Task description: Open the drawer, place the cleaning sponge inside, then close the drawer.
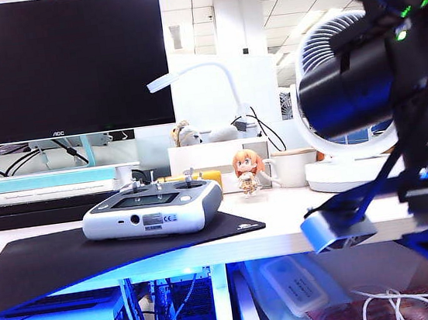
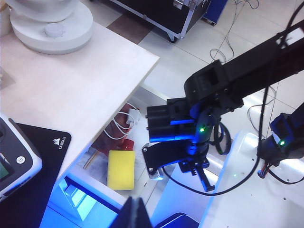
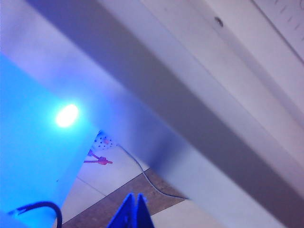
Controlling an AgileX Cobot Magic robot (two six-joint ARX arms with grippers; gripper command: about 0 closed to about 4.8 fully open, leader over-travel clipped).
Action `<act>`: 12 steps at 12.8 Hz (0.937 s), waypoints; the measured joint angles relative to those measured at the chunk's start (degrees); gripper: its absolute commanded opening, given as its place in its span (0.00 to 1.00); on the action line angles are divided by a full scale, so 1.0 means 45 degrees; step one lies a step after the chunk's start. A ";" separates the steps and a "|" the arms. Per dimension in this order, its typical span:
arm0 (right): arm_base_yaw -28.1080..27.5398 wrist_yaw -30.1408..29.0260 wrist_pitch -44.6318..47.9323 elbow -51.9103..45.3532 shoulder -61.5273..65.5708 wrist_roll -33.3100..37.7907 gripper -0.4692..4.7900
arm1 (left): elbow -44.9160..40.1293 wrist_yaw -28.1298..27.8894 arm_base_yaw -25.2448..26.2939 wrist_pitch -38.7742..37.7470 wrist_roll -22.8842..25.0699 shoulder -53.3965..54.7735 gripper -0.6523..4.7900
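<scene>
- We see the left tool (image 2: 135,211) only as a dark tip at the edge of its own wrist view, its fingers nearly closed, high above the bench's right end.
- From there we look down on the cleaning sponge (image 2: 120,169), lying flat, yellow side up, below the bench (image 2: 80,90) edge, in the space under the top, beside a blue-lit white panel; whether that is the drawer's inside we cannot tell.
- The right arm (image 2: 223,95) reaches in low just right of the sponge, not touching it.
- The right tool (image 3: 134,212) shows in its wrist view as two blue-lit fingers closed tip to tip, holding nothing, pointing down beside a white panel.
- On the bench top a grey controller (image 1: 154,209) sits on a black mat (image 1: 93,253) at the left, a small figurine (image 1: 248,173) stands near the middle, and a white fan (image 1: 344,105) at the right.
- In the exterior view the right arm fills the near right side.
</scene>
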 measured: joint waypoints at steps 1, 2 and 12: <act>0.0000 0.0005 0.0185 0.0000 0.0083 -0.0024 0.07 | 0.0000 0.0000 0.0000 0.0000 0.0000 0.0000 0.11; 0.0000 0.0044 0.0481 0.0000 0.0117 -0.0034 0.07 | 0.0000 0.0000 0.0000 -0.0005 0.0000 0.0000 0.11; -0.0078 0.2263 0.3706 0.0044 0.0282 -0.0476 0.08 | 0.0000 -0.0019 0.0000 0.0000 0.0180 0.0000 0.11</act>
